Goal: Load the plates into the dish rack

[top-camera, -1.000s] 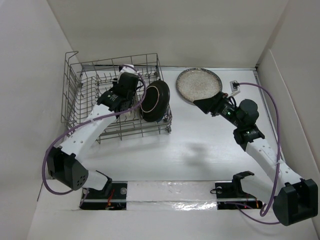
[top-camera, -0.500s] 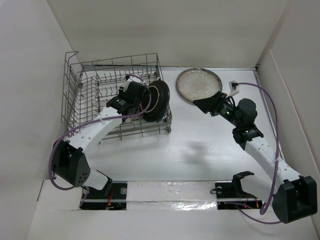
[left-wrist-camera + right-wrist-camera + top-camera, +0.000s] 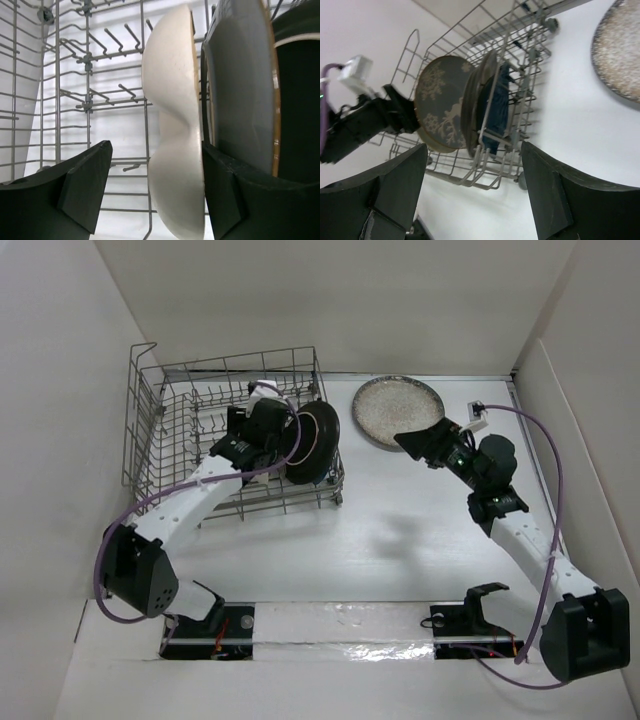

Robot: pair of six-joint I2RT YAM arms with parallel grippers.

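The grey wire dish rack (image 3: 160,430) stands at the back left. Several plates stand on edge at its right end, outermost a dark one with a pale ring (image 3: 314,440). My left gripper (image 3: 268,432) is inside the rack, open. In the left wrist view a cream plate (image 3: 175,125) stands upright between the jaws of my left gripper (image 3: 156,185), close against the right finger and apart from the left one, with a grey plate (image 3: 240,90) behind it. A speckled beige plate (image 3: 398,410) lies flat on the table. My right gripper (image 3: 428,442) hovers open just in front of it, holding nothing.
The right wrist view looks across at the rack (image 3: 520,60), showing the bird-pattern plate (image 3: 442,100), a teal-blue plate (image 3: 497,107) and the left arm (image 3: 365,125). White walls close in the table on the left, back and right. The rack's left half holds only upright tines.
My left gripper has opened, leaving the cream plate standing in the rack. My right gripper has moved slightly to the right and opened a little wider.
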